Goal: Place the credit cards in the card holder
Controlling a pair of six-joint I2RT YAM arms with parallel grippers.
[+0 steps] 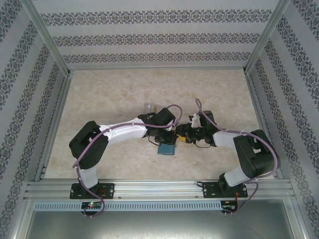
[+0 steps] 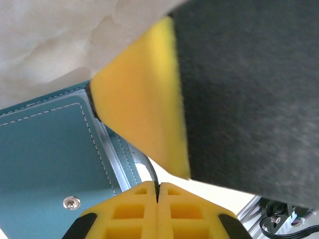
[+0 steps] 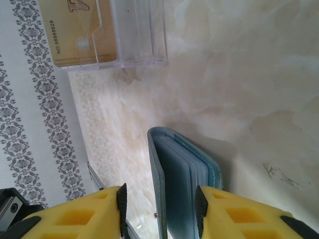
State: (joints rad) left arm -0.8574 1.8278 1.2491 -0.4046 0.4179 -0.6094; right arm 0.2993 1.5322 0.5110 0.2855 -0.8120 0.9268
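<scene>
Fingertips of the right pincer [image 3: 160, 199] stand apart, released, straddling the small teal-blue soft folding card holder [image 3: 179, 169], which lies roughly flat between them. Its pocket side meets one pad, and a gap shows along its cover edge. The left pincer [image 2: 157, 191] is clenched tight right at the holder's stitched edge; whether it pinches that edge I cannot tell. Beyond the right pincer's tips lies open marbled beige tabletop [image 3: 239, 89], then a clear plastic case [image 3: 139, 35] holding an orange-tan credit card [image 3: 75, 45], beside the patterned wall [image 3: 30, 124].
</scene>
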